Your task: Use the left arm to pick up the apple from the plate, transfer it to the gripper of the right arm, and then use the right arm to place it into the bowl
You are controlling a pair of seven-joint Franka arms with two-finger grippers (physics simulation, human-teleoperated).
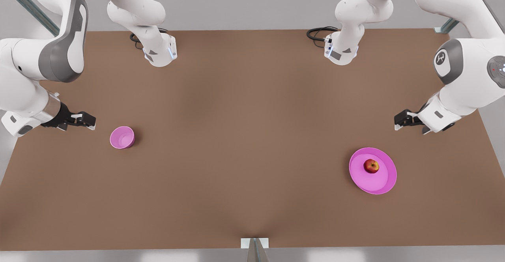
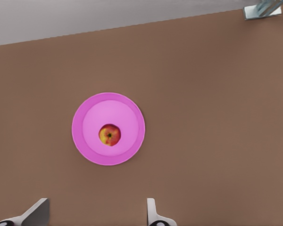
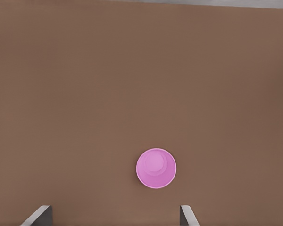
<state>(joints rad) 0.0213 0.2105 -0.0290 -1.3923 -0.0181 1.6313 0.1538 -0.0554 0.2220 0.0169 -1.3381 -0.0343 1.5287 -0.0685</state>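
Observation:
A red-yellow apple [image 1: 371,166] [image 2: 110,135] rests near the middle of a pink plate [image 1: 382,183] [image 2: 85,113] on the front view's right. A small pink bowl [image 1: 122,137] [image 3: 155,168] stands on the front view's left. My left gripper [image 1: 399,120] [image 2: 95,217] hovers open above the table, behind the plate and apart from it. My right gripper [image 1: 89,120] [image 3: 113,219] hangs open beside the bowl, nearer the table's left edge, with nothing between its fingers.
The brown table [image 1: 244,135] stretches wide between bowl and plate. Both arm bases [image 1: 159,53] [image 1: 341,51] stand at the far edge with black cables. A small bracket [image 1: 255,243] sits at the near edge.

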